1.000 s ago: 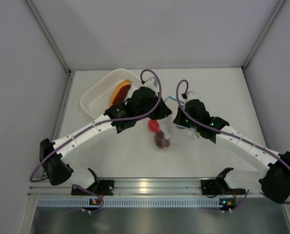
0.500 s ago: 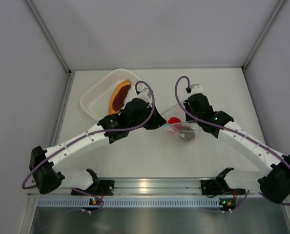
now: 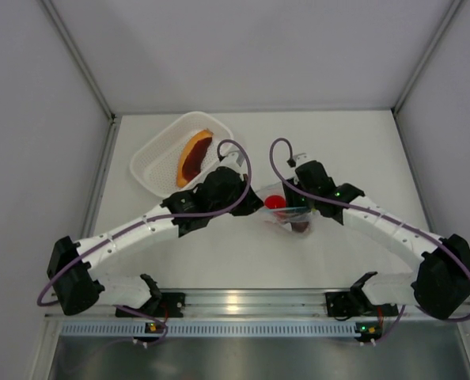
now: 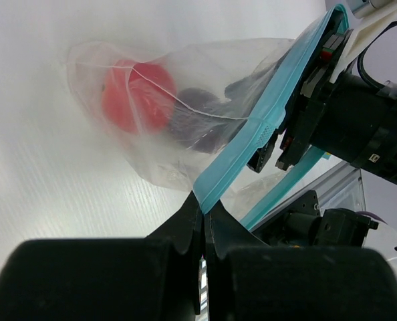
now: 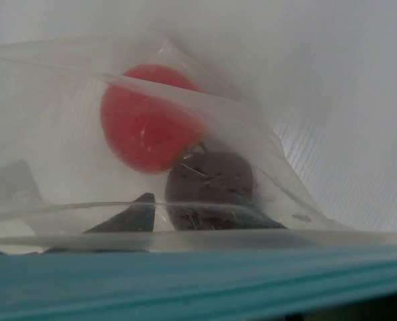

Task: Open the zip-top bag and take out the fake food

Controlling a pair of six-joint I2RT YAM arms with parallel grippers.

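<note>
I have the zip-top bag near the middle of the desk, a little toward the right edge and well clear of the far edge, slung between the two arms. There is one bag, and its light blue zip strip is its long axis: from above it runs roughly parallel to the near edge, stretched from one end effector to the other, with the clear body sagging below it toward the desk surface. On the left wrist camera the two lips of the strip stand apart, so the mouth is partly open and faces the right arm. The left end effector has its fingers pressed together on the near end of one blue lip. The right end effector sits hard against the other end of the strip, and its own camera shows the blue band across the bottom of the view; its fingers are apart, not clamped. I count three pieces of fake food. Two are inside the bag, touching each other: one red ball and one dark brown rounded piece, the brown piece lying nearer the strip. The third, one orange slice, lies in the single white perforated basket toward the far left corner of the desk, just beside the left arm's wrist.
</note>
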